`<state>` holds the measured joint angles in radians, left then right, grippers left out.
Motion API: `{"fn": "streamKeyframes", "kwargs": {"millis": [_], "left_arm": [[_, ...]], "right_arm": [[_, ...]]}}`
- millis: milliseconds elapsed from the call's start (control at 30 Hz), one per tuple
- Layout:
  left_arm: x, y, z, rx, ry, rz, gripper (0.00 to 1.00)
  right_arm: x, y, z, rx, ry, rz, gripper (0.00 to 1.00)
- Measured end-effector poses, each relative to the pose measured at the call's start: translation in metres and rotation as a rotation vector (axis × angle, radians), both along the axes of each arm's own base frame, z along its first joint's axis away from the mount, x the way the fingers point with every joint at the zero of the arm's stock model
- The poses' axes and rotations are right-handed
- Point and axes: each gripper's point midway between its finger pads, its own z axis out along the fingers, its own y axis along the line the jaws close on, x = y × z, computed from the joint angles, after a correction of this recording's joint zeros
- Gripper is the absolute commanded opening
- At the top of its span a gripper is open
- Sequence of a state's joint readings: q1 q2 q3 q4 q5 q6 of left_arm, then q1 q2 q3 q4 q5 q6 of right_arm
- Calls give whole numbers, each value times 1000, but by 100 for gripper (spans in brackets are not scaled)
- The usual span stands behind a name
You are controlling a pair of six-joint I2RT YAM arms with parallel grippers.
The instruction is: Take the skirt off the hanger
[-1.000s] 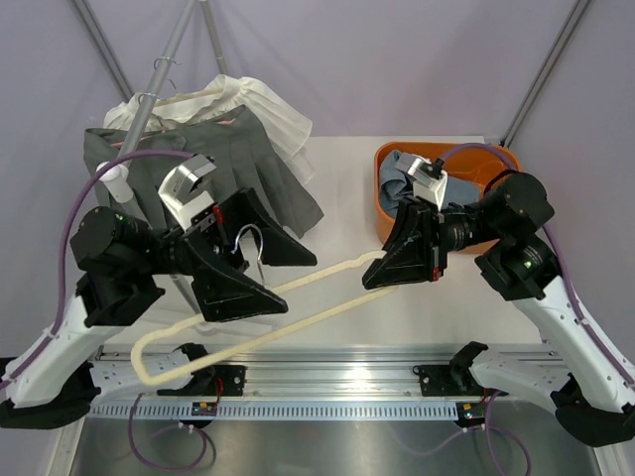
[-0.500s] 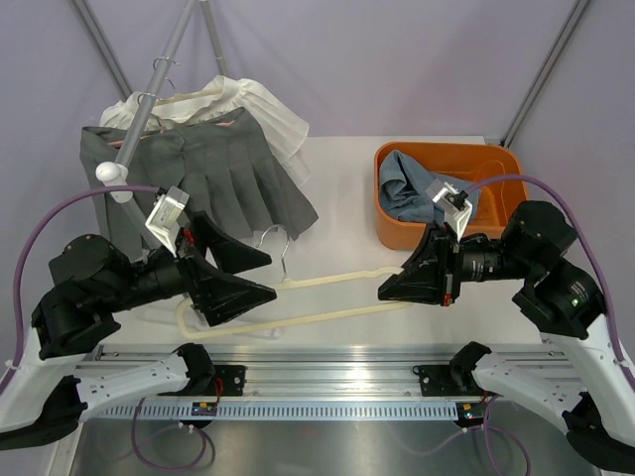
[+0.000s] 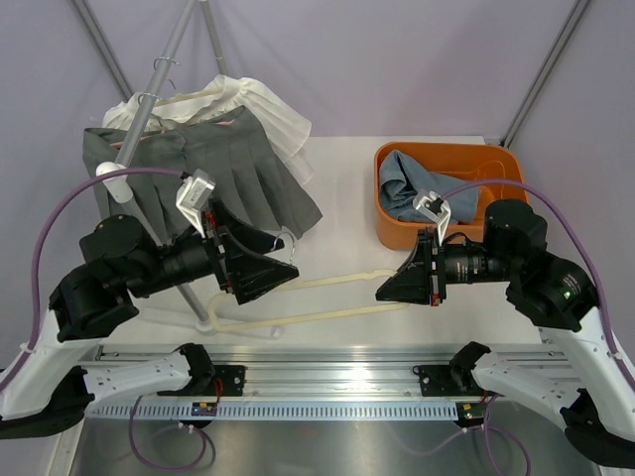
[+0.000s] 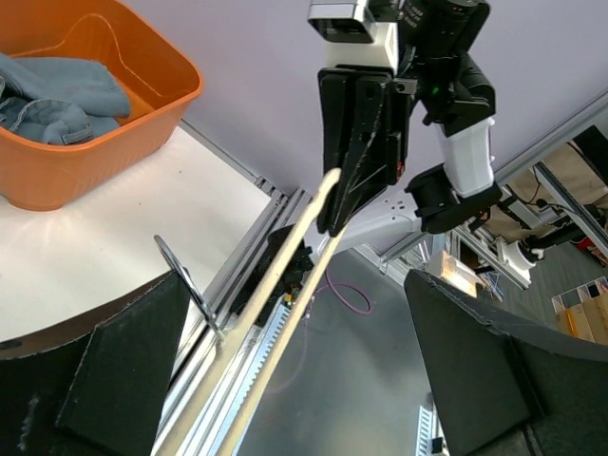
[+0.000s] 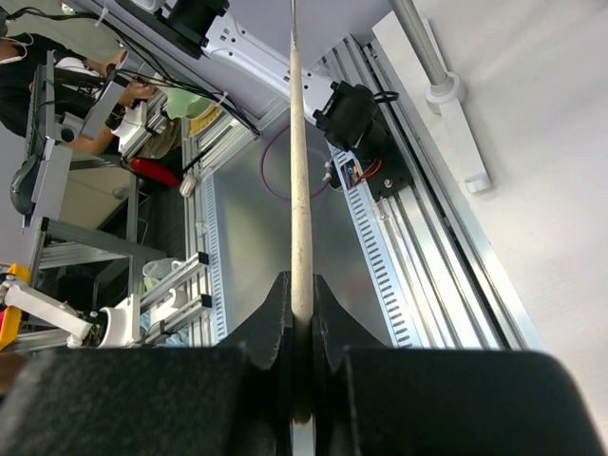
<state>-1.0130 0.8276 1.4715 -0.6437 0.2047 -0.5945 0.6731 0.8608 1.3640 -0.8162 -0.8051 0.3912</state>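
Nearest, just behind the rail [image 3: 327, 369] at the front edge of the bench [image 3: 342, 213], the cream hanger [image 3: 332, 281] is held bare across the gap between the arms. The right jaws are pinched shut on its right tip, and the wrist view shows the bar running straight out from between them. The left jaws stand as wide as they go around the hook end, gripping nothing that I can make out. No cloth hangs on it, so the removal itself looks done. The skirt [image 3: 407, 188], by my reading the blue-grey garment, lies crumpled in the orange basket [image 3: 476, 157] just behind the right arm. What is left is probably disposing of the hanger, which calls for the left jaws either to close on the hook end or to back away so the right arm can lay it down. Room is tight on the left, where the hanger's left end sits near the front edge and beside the foot of the rack [image 3: 171, 59]; the bench between basket and rack is open. Farthest back, a grey pleated skirt [image 3: 238, 169] and a white garment [image 3: 273, 114] hang on the rack.
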Motion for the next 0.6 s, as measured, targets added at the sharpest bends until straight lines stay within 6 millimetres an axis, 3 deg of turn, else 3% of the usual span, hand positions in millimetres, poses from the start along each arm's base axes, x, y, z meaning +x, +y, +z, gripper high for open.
{"fn": "streamKeyframes", "kwargs": {"millis": [233, 533, 600], "left_arm": [[10, -11, -13, 50, 26, 12, 99], [13, -10, -14, 60, 13, 29, 98], [13, -11, -14, 61, 12, 25, 86]], "right_arm": [[-8, -7, -2, -10, -3, 3, 0], [-24, -16, 8, 24, -36, 31, 0], [-29, -18, 10, 34, -40, 48, 0]]}}
